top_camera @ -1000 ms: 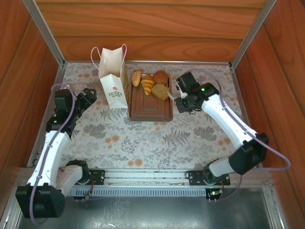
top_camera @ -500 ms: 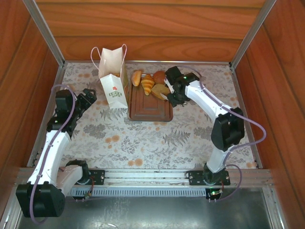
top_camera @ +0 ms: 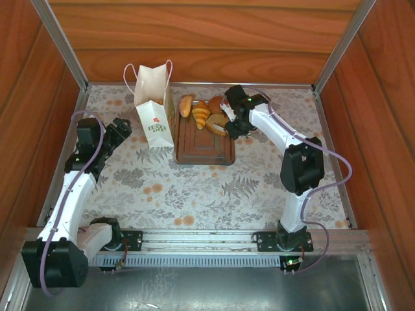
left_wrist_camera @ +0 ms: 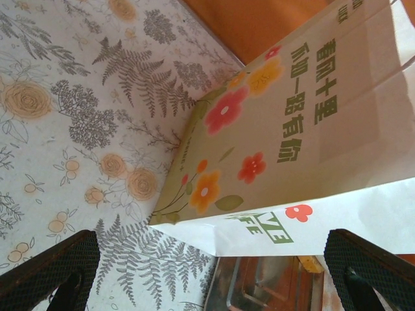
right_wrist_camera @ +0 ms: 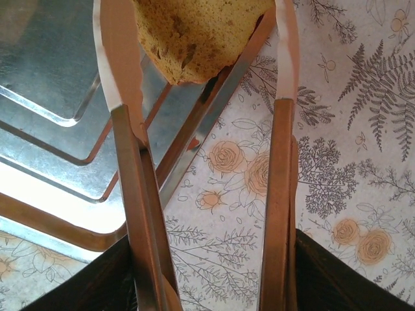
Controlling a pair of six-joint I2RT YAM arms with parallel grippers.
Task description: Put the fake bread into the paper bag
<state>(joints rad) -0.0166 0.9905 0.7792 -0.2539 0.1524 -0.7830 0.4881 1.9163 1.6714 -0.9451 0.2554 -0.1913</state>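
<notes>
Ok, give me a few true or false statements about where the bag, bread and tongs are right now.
1. The paper bag stands upright, left of the tray. True.
2. The bread fills the tray's near half. False: it sits at the far end; the near half is bare.
3. The right tool holds tongs whose arms straddle a tan pastry. True.
4. The left tool is shut on the bag. False: it is open, facing the bag's printed side.

White arms (top_camera: pixel 70 194), black joints (top_camera: pixel 301 170), lilac cables (top_camera: pixel 351 173).
</notes>
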